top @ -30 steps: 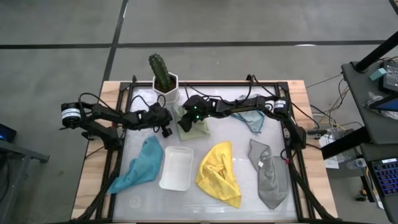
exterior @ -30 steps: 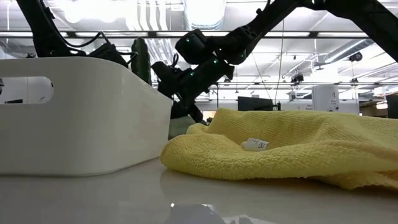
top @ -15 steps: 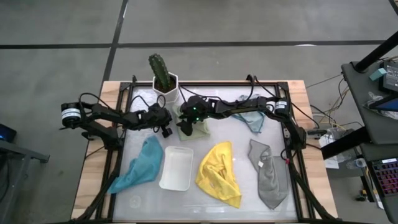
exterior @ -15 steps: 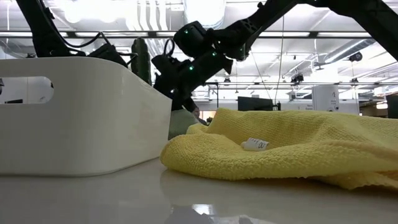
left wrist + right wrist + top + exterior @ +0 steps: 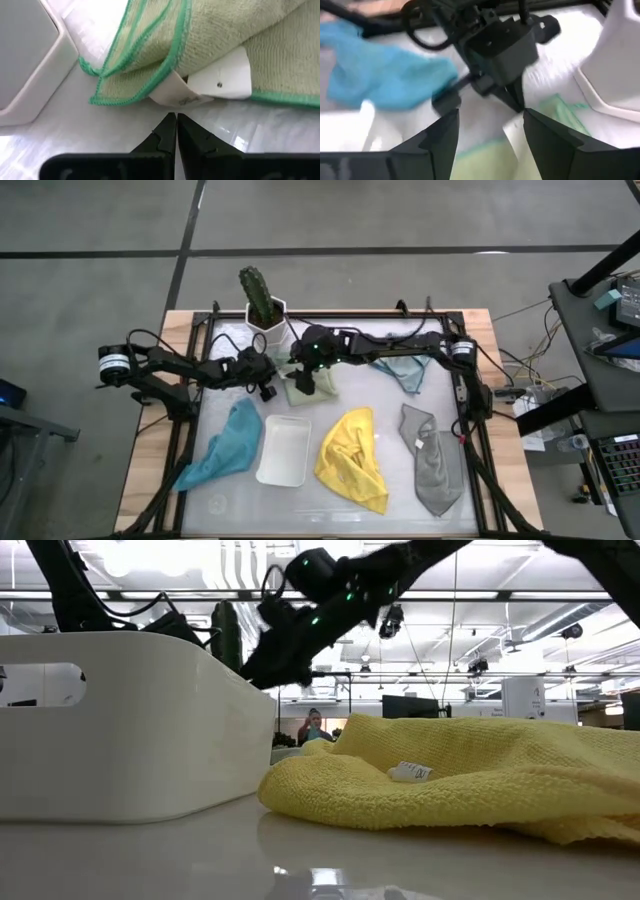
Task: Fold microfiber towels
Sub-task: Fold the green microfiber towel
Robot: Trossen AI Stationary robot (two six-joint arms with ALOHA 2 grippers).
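My right arm hides part of the pale green towel (image 5: 303, 389) at upper centre of the high view. My right gripper (image 5: 487, 131) hangs half open above it, empty. My left gripper (image 5: 176, 124), pinched shut on nothing, points at its edge.

the pale green towel (image 5: 308, 386) lies folded at the table's far middle, green-edged layers stacked, a white tag poking out. the light blue towel (image 5: 404, 370) lies crumpled far right. the teal towel (image 5: 228, 443), yellow towel (image 5: 352, 458) and grey towel (image 5: 432, 461) lie rumpled along the near half.
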